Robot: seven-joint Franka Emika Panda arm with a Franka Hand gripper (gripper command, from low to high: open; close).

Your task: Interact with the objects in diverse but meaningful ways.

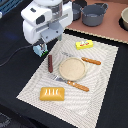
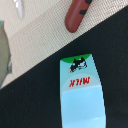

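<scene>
The arm (image 1: 42, 20) hangs over the far left corner of the mat (image 1: 100, 75), its gripper (image 1: 41, 49) just above the carton (image 1: 38, 50), which lies on the dark table (image 1: 15, 75) just off the mat's edge; the open jaws do not grip it. The plate (image 1: 72, 68) sits mid-mat, the bread (image 1: 53, 93) near-left, the yellow box (image 1: 85, 45) far-right, the sausage (image 1: 50, 62) just right of the carton. A grey pot (image 1: 94, 14) stands beyond.

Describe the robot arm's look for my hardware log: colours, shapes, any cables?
In the exterior view the arm is a bulky white casing with rounded shells and grey to black sections at its joints and underside. The gripper below it is darker and partly hidden. A thin dark cable trails off toward the exterior view's left. No markings are legible.
</scene>
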